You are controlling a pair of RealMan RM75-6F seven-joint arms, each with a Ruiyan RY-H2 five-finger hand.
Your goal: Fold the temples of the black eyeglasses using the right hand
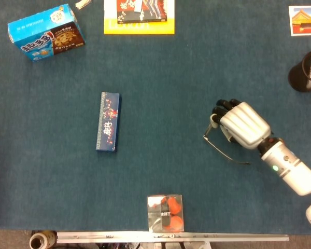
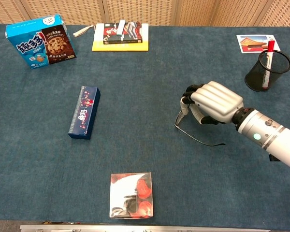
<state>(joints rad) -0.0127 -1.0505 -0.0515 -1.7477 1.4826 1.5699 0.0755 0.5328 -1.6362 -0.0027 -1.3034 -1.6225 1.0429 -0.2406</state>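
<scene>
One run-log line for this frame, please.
right robot hand: over black eyeglasses, fingers curled at frame | one temple extended, unfolded | left robot hand: not in view

Overhead head, oblique chest (same table [image 1: 160,72])

Bare cloth surrounds the right hand [image 1: 238,123]; the pen cup [image 1: 302,71] seems the nearest obstacle, well apart.

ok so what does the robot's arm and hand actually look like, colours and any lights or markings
Only the right hand shows: a glossy silver-white ridged shell over the back, with black fingers beneath. Behind it, a dark wrist collar joins a smooth white cylindrical forearm carrying a small green indicator light. No cables or lettering are visible. The left arm is out of both views.
</scene>
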